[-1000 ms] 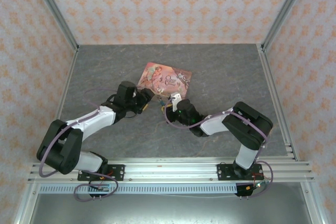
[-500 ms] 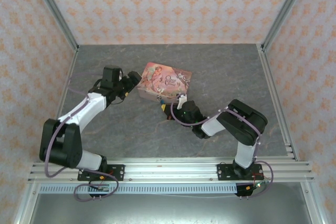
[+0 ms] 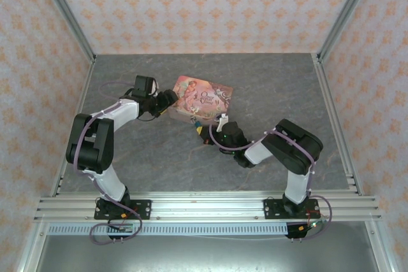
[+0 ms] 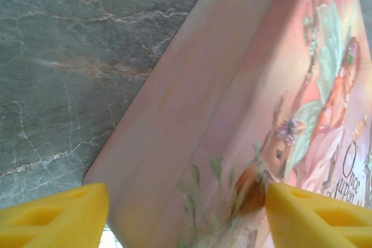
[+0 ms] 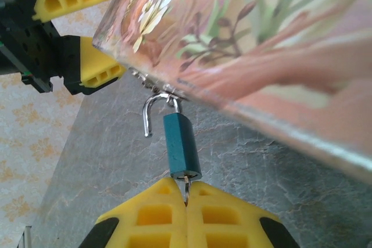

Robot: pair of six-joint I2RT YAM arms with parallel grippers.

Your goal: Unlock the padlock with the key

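As R tool (image 5: 186, 194) grips 1 key (image 5: 186, 186); 1 padlock (image 5: 181, 146)

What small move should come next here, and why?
Probably the right pincer, shut on the thin metal key in the small teal padlock, should open and let go of the key, leaving the padlock hanging on the pink illustrated tin: the silvery shackle already looks sprung, one leg free.

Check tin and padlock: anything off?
Padlock, hooked at the tin's edge, has its shackle open: one leg is free. Key sits in its base, pinched by the shut right claw. Nothing else odd.
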